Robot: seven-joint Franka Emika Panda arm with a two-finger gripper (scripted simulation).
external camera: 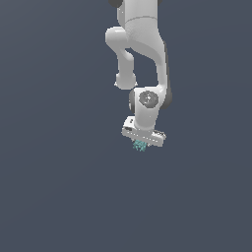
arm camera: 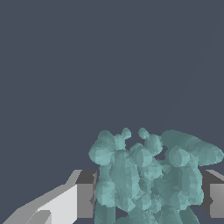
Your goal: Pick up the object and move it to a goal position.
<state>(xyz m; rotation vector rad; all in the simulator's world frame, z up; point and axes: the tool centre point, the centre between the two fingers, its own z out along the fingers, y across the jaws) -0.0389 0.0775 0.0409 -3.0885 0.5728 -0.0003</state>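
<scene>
Bare simulated space: flat slate-grey backdrop (external camera: 49, 197) everywhere

In the exterior view the teal object (external camera: 140, 144) is too small for its shape to be read, and its upper part is hidden under the gripper (external camera: 141, 143). In the wrist view the picture's edge cuts off the object's (arm camera: 144, 179) base between the jaws and both fingers' (arm camera: 83, 199) outer ends.
</scene>
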